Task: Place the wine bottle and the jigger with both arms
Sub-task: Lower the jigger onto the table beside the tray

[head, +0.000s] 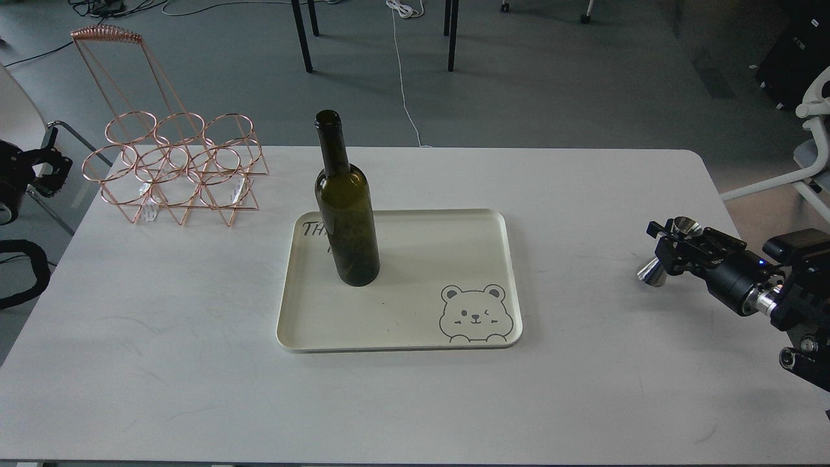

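A white tabletop (162,363) is set before a grey floor crossed by cables, and on it a cream tray (454,224) with a printed bear is laid centrally, where both arms can reach it. The wine bottle (347,214) stands upright on the tray's far left part, apparently already placed, leaving the right part bare for a second item. The jigger (668,253) is held tilted in the right pincer (677,250), clenched about its waist above the tabletop well right of the tray, while the left pincer (48,170) is seen small and dark off the tabletop's left edge, near a copper wire rack (175,168), open and empty.
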Controlling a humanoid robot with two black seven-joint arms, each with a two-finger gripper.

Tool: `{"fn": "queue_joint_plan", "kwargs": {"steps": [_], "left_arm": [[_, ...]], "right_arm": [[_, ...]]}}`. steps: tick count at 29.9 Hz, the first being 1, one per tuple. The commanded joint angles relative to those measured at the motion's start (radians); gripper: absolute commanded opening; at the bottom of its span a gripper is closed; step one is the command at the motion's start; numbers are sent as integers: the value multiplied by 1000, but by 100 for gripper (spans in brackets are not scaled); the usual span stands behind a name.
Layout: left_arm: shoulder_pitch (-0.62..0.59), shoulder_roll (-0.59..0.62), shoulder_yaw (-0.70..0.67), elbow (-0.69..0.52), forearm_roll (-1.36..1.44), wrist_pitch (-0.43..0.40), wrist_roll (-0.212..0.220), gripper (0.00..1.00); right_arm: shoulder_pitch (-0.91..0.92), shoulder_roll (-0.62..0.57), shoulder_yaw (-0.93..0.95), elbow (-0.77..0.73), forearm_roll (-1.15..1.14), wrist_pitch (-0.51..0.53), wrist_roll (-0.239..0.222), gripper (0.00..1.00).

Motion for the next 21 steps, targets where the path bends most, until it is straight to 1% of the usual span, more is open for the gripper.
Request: {"fn": "queue_joint_plan", "kwargs": {"steps": [1, 12, 14, 17, 19, 21], "left_arm": [[0, 0, 0, 0, 0, 0, 2, 99], [0, 2, 0, 0, 0, 0, 0, 99], [0, 2, 0, 0, 0, 0, 0, 99], [0, 3, 0, 0, 0, 0, 1, 99], [0, 5, 0, 0, 0, 0, 0, 99], [0, 5, 0, 0, 0, 0, 1, 99]], "right_arm": [[1, 0, 0, 1, 0, 0, 0, 42], [-2, -2, -3, 9, 0, 0, 0, 45], [-2, -2, -3, 9, 0, 0, 0, 49], [-4, -2, -6, 12, 0, 0, 0, 50], [-4, -3, -8, 13, 0, 0, 0, 52], [-4, -3, -8, 16, 0, 0, 0, 59]]}}
